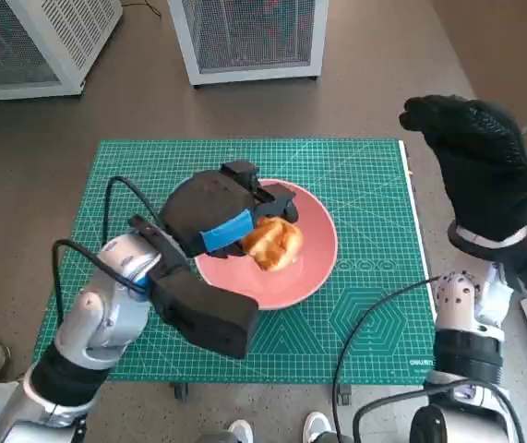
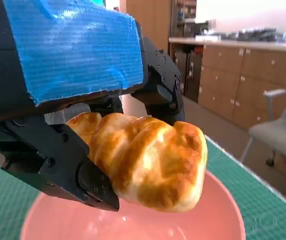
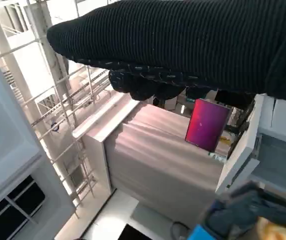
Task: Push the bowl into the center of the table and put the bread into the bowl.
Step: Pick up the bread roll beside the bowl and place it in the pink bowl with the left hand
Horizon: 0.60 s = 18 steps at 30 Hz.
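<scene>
- Left robot hand (image 1: 215, 214), black with blue tape across its back, is clamped on the bread (image 1: 272, 242); in the left wrist view the black fingers (image 2: 57, 165) grip the roll from both sides.
- Bread hangs directly over the bowl (image 1: 314, 268), at about the bowl's middle. The left wrist view shows pink bowl floor under the roll and a gap between them, so I judge it is held clear and not yet resting inside.
- What the coming move turns on: the bowl lies straight below the held bread, so letting go or a short drop down should land it inside. No sideways travel looks needed.
- In the head view the roll's long axis seems to run roughly from 10 o'clock to 4 o'clock, though the hand hides part of it.
- Bowl sits about at the middle of the green tabletop (image 1: 374, 203), so the pushing part of the task looks done.
- Right robot hand (image 1: 480, 157), in the black knitted glove, is raised off the tabletop edge at 3 o'clock, well apart from the bowl, and holds nothing; whether its fingers are spread or curled, I cannot tell.
- Left hand is plainly the nearer one.
- Bread is golden brown, glossy, with lobed, twisted ridges and paler creases; it looks soft.
- Bowl is pink, round, shallow and smooth.
</scene>
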Motion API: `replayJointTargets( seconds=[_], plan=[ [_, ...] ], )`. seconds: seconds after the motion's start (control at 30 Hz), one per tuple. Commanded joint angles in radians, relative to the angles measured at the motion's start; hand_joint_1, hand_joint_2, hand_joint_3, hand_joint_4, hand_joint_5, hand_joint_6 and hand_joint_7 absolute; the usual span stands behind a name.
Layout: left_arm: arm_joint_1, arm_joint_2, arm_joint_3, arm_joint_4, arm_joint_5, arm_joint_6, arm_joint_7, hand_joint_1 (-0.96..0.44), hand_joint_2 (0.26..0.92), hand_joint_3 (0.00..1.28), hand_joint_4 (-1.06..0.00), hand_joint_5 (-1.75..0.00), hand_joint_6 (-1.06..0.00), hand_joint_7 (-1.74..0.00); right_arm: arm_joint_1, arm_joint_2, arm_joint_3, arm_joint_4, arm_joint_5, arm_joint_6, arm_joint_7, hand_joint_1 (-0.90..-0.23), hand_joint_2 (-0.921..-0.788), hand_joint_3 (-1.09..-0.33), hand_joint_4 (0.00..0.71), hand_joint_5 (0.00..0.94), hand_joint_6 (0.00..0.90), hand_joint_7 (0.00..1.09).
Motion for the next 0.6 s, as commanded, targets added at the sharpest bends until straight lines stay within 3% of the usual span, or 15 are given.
replayJointTargets(
  seconds=[0.03,0.07,0.13,0.17,0.23,0.33,0.47,0.6],
  plan=[
    [-0.021,-0.016,-0.007,0.021,0.014,-0.004,-0.003,0.00,0.912,0.02,-0.78,-1.18,-0.71,-0.97,0.027,-0.005,-0.006,0.002,-0.001,-0.004,0.003,-0.513,-0.921,-0.545,0.282,0.001,0.381,0.00],
    [-0.018,-0.021,-0.003,0.018,0.008,0.006,-0.011,0.00,0.914,0.02,-0.77,-1.19,-0.71,-0.97,0.027,-0.005,-0.006,0.001,-0.002,-0.005,0.001,-0.513,-0.921,-0.545,0.282,0.001,0.381,0.00],
    [-0.007,-0.028,0.003,0.005,0.001,0.028,-0.028,0.00,0.918,0.10,-0.65,-1.22,-0.60,-1.16,0.029,-0.004,-0.006,0.000,-0.003,-0.006,-0.002,-0.512,-0.921,-0.544,0.281,0.000,0.381,0.00],
    [-0.001,-0.030,0.005,-0.004,-0.001,0.038,-0.037,0.01,0.906,0.10,-0.58,-1.07,-0.56,-1.06,0.030,-0.004,-0.005,-0.001,-0.004,-0.007,-0.003,-0.512,-0.921,-0.544,0.281,0.000,0.381,0.00],
    [0.015,-0.028,0.008,-0.028,0.002,0.059,-0.059,0.02,0.879,0.06,-0.43,-0.48,-0.49,-0.56,0.032,-0.002,-0.004,-0.004,-0.006,-0.008,-0.007,-0.511,-0.921,-0.543,0.280,0.000,0.381,0.00],
    [0.023,-0.012,0.012,-0.065,0.006,0.085,-0.105,0.00,0.828,0.02,-0.24,-0.16,-0.40,-0.21,0.036,0.002,-0.001,-0.009,-0.008,-0.011,-0.012,-0.511,-0.921,-0.543,0.279,0.000,0.381,0.00],
    [0.024,0.011,0.027,-0.113,-0.005,0.116,-0.175,-0.11,0.777,0.01,-0.09,-0.03,-0.30,-0.05,0.039,0.006,0.001,-0.012,-0.010,-0.016,-0.017,-0.512,-0.921,-0.542,0.278,0.000,0.381,0.00],
    [0.042,0.027,0.060,-0.183,-0.030,0.163,-0.237,-0.21,0.766,0.00,-0.02,-0.01,-0.25,-0.01,0.040,0.009,0.004,-0.009,-0.010,-0.020,-0.021,-0.512,-0.921,-0.541,0.277,0.000,0.380,0.00]
  ],
)
